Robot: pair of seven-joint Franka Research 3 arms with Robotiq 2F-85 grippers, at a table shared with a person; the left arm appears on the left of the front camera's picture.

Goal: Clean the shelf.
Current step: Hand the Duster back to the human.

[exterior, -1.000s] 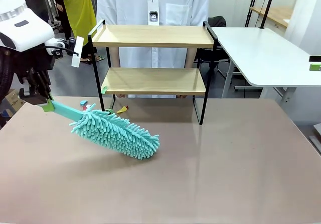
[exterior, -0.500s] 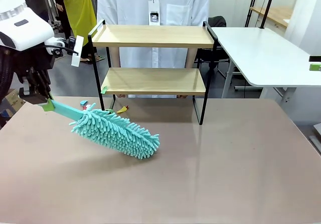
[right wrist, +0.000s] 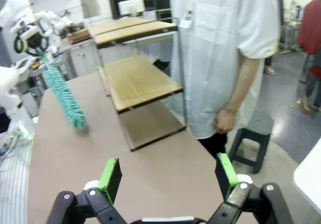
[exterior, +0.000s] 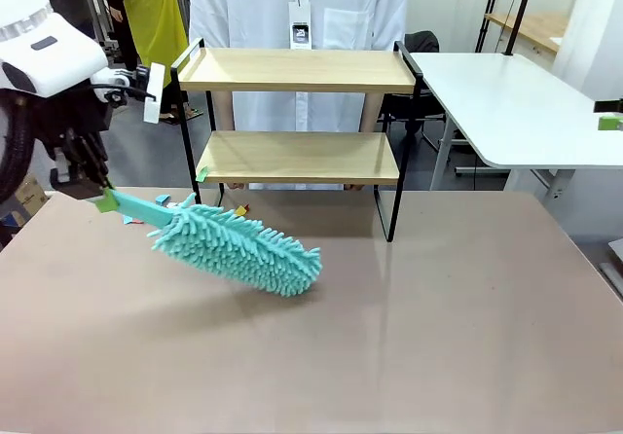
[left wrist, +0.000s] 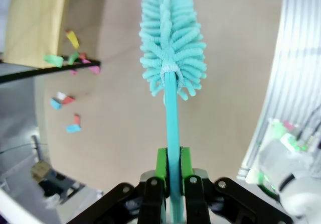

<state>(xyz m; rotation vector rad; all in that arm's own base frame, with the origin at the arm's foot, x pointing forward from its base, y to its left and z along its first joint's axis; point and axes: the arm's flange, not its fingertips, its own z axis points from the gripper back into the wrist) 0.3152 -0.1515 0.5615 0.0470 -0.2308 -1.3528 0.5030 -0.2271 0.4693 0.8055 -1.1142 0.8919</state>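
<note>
- Judged early in the job: no cleaning contact made yet, duster in hand but not yet at the boards.
- Right gripper (right wrist: pixel 167 184) at the bottom of the right wrist view, jaws spread wide with nothing between the green pads, hanging above the desk (right wrist: pixel 150 174).
- Left gripper (left wrist: pixel 170 176) at the bottom centre of the left wrist view, clamped tight on the thin teal handle of the duster (left wrist: pixel 171 43); in the front view at the left edge, mid height, the left gripper (exterior: pixel 97 196) with the handle running down and right.
- Fluffy teal duster head (exterior: pixel 238 247) left of centre in the front view, tilted, tip low over the desk (exterior: pixel 389 356); contact with the surface hard to tell.
- Small coloured scraps (left wrist: pixel 65 101) on the desk at the left of the left wrist view, near the black frame foot; a few more (exterior: pixel 238 210) just behind the duster head in the front view, by the left leg; one green bit at the left end of the lower board.
- Left to do, as a judgement: lift the duster to board height, sweep both tiers, clear the scraps.
- Shelf (exterior: pixel 297 113) in the upper centre of the front view, at the far edge of the desk: two light wooden boards in a thin black frame with raised side rails; both boards bare and fairly clean-looking, upright and square.
- Person (exterior: pixel 292 6) in a white coat standing right behind the shelf at the top centre.
</note>
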